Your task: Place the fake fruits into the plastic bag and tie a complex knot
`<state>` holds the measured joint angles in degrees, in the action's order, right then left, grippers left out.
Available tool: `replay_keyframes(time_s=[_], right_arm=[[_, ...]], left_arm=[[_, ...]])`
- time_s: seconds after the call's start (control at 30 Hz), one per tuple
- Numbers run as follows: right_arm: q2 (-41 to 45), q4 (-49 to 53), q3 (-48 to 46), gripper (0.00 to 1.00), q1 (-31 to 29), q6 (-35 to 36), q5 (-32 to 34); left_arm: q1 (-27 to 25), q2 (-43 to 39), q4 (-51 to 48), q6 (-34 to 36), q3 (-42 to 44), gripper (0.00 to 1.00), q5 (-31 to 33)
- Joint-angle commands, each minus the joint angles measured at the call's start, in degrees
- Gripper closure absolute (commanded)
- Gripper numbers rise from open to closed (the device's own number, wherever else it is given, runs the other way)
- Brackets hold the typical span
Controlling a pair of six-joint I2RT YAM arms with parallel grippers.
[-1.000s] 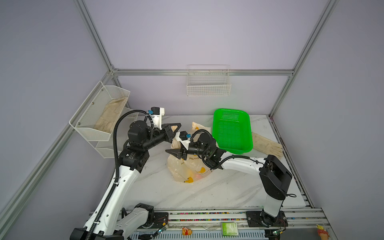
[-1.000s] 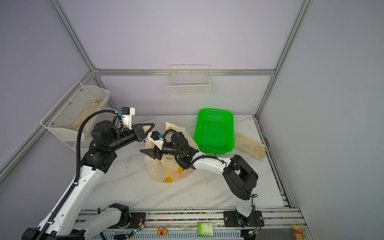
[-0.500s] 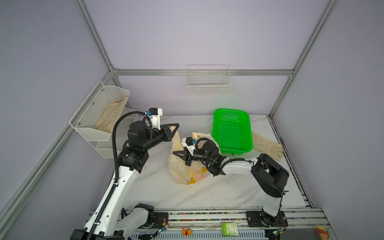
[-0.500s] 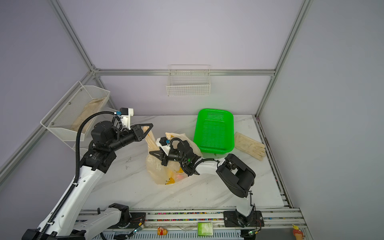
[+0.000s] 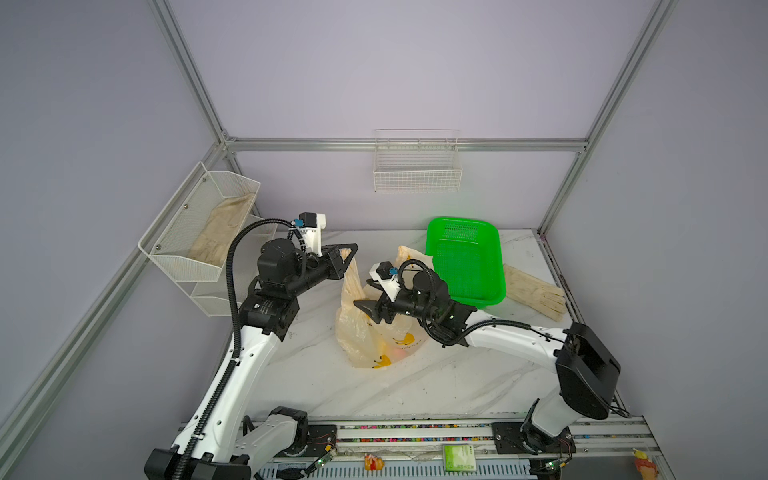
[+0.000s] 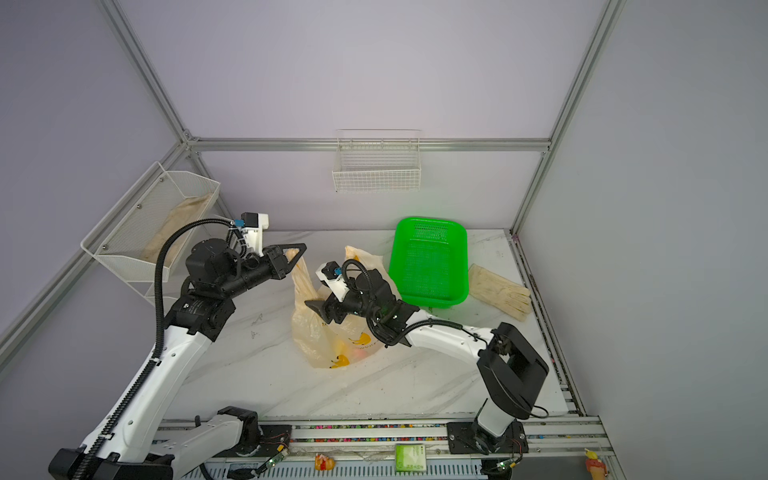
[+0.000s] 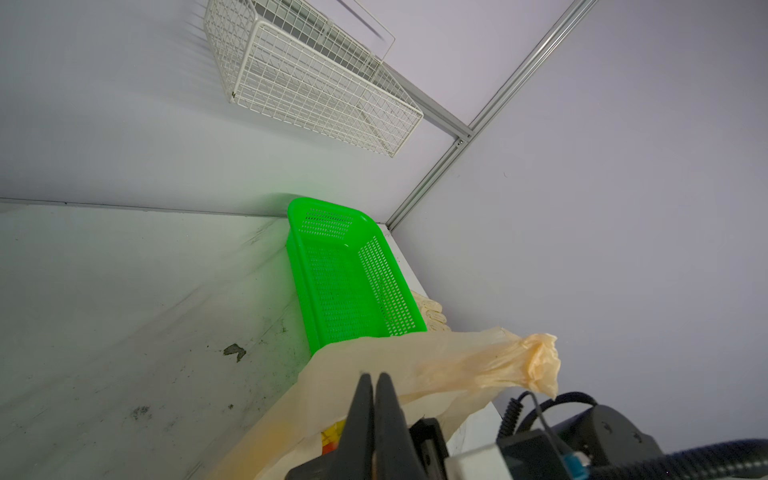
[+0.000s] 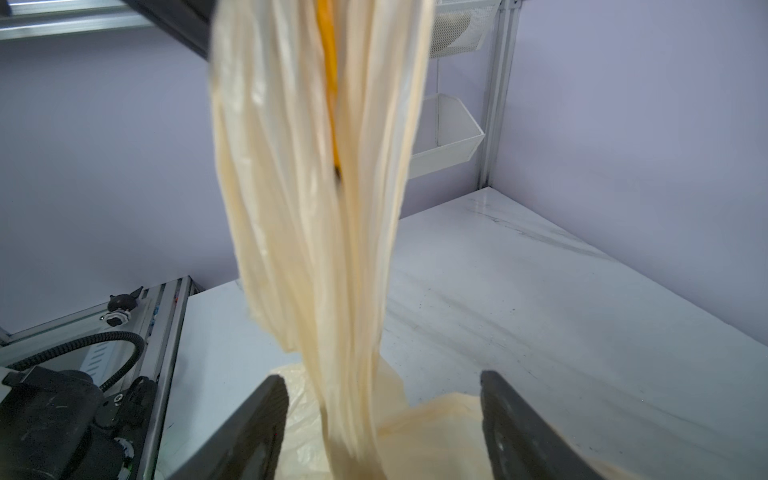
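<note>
Pinching a handle strap (image 7: 457,365) of the plastic bag (image 5: 370,336), the left end effector (image 7: 374,377) is clamped together on the film and holds it stretched upward. The right end effector (image 8: 382,376) stands apart, its jaws either side of that strap, seemingly not touching it. The bag rests on the surface (image 5: 436,386) just beside the green basket (image 5: 461,266), with the fake fruits (image 5: 398,352) showing faintly in its bottom. Thin, crinkly and translucent, it should be light, soft and slippery, so it is probably best gripped where the strap bunches into a rope.
</note>
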<state>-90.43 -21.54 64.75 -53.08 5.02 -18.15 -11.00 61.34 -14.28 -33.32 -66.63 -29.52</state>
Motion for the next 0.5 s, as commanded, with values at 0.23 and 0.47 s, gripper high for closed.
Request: replay_keyframes(time_s=[0.23,0.47], right_arm=[[14.27,31.51,8.47,0.20,-0.18,7.46,-2.35],[27.68,34.82,4.66,0.21,2.82,5.57,4.98]], left_arm=[[0.37,0.00,0.23,3.43,-3.02,1.00,0.60],[0.37,0.35,0.25,3.44,-2.80,1.00,0.17]])
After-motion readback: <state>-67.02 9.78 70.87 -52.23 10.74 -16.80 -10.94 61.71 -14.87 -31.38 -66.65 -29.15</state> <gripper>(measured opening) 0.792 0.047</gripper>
